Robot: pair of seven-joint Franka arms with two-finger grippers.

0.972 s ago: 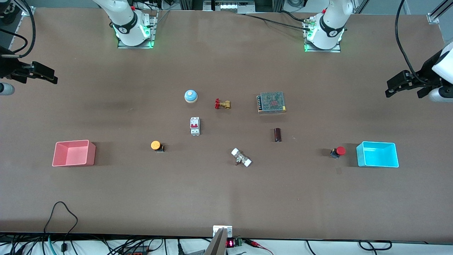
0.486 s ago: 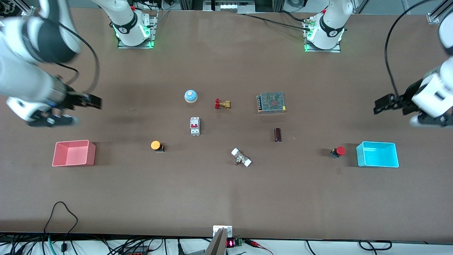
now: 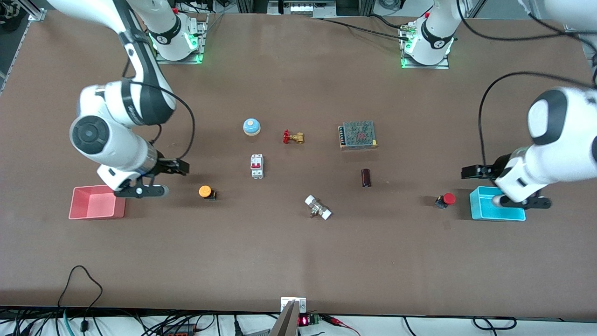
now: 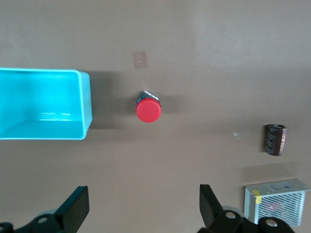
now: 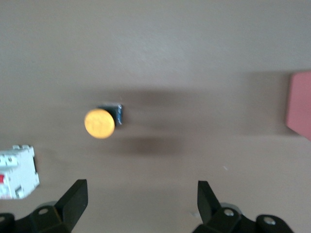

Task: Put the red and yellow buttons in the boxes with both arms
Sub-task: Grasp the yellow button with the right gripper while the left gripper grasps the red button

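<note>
The brown table holds both buttons and 2 boxes. My right gripper, fingers apart, hangs between the pink-red box and the yellow button. My left gripper, fingers apart, hangs above the cyan-blue box, just beside the red button.

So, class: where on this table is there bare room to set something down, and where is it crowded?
Bare: the wide strip of table nearer the camera than the pink bin, white fitting and cyan bin. Crowded: the middle, around the breaker, blue dome, brass valve and power supply.
</note>
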